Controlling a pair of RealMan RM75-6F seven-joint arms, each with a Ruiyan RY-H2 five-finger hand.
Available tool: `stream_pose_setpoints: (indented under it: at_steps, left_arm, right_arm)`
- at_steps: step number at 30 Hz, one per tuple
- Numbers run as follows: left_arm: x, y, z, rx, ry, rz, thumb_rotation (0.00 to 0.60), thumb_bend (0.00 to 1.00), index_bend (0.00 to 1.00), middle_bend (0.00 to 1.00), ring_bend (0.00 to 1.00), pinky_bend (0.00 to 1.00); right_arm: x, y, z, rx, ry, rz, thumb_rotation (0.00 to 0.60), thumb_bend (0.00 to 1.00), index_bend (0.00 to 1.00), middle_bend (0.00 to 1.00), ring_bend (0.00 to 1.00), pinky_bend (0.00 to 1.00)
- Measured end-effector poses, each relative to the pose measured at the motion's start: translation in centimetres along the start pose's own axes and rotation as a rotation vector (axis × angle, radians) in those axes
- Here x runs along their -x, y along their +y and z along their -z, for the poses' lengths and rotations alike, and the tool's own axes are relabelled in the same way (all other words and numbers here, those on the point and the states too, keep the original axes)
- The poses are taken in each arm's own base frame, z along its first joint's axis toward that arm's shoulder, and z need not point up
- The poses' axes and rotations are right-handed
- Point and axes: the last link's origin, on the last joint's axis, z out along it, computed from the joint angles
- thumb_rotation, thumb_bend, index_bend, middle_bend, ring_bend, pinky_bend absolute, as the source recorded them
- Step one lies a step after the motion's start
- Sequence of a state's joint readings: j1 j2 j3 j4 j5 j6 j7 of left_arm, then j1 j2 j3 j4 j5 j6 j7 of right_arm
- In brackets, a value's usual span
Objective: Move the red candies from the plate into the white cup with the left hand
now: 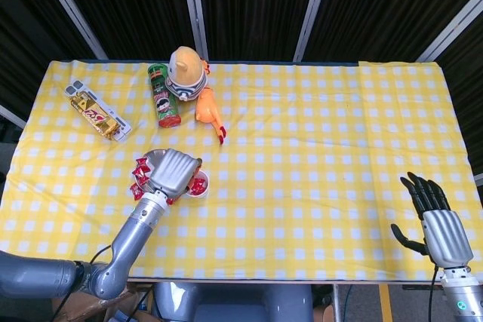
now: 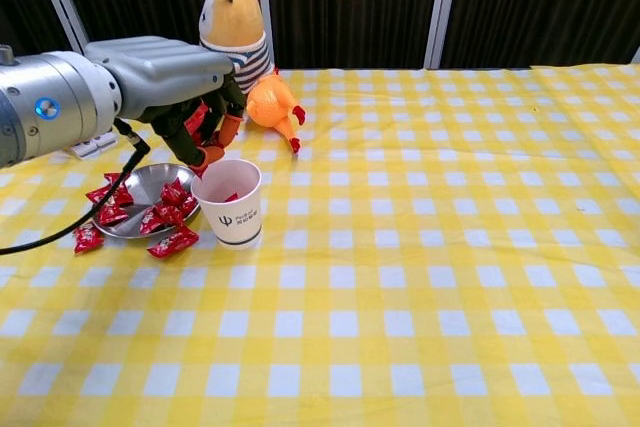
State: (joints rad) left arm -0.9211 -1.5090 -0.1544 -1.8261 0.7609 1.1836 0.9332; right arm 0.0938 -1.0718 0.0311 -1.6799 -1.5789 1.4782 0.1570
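The white cup (image 2: 228,209) stands right of the metal plate (image 2: 148,182), with a red candy (image 2: 232,197) showing inside it. Several red candies (image 2: 166,213) lie on the plate, and two more lie on the cloth (image 2: 174,242) beside it. My left hand (image 2: 165,77) hovers over the cup's near-left rim, its fingers (image 2: 212,147) curled down and pinching a red candy. In the head view the left hand (image 1: 175,173) covers most of the plate (image 1: 154,157) and part of the cup (image 1: 205,184). My right hand (image 1: 434,220) hovers over the table's front right, fingers apart, holding nothing.
A plush toy (image 2: 232,32), an orange toy chicken (image 2: 272,105) and a green chip can (image 1: 163,96) stand behind the plate. A snack bar pack (image 1: 96,113) lies at the far left. Yellow checked cloth covers the table.
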Motion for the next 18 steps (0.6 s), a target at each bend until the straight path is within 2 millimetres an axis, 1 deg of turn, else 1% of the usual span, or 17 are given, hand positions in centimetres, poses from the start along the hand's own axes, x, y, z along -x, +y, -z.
stream_pose_setpoints:
  at_steps: [4, 12, 15, 18]
  left_arm:
    - [0.6, 0.4, -0.1, 0.001, -0.012, -0.008, 0.6, 0.44, 0.55, 0.66, 0.76, 0.86]
    - [1.2, 0.6, -0.5, -0.004, -0.012, 0.003, 0.6, 0.44, 0.54, 0.65, 0.76, 0.86]
    - [1.5, 0.6, -0.6, -0.006, -0.015, 0.005, 0.6, 0.44, 0.52, 0.64, 0.76, 0.86]
    - [1.8, 0.7, -0.7, -0.005, -0.02, 0.011, 0.6, 0.41, 0.49, 0.61, 0.76, 0.86]
  right_arm:
    - [0.0, 0.0, 0.0, -0.001, 0.001, -0.002, 0.6, 0.39, 0.0, 0.0, 0.0, 0.0]
    - [0.0, 0.0, 0.0, -0.002, -0.003, -0.001, 0.6, 0.39, 0.0, 0.0, 0.0, 0.0]
    - [0.1, -0.1, 0.0, -0.003, -0.004, 0.001, 0.6, 0.39, 0.0, 0.0, 0.0, 0.0]
    - [0.1, 0.0, 0.0, -0.002, -0.003, 0.001, 0.6, 0.39, 0.0, 0.0, 0.0, 0.0]
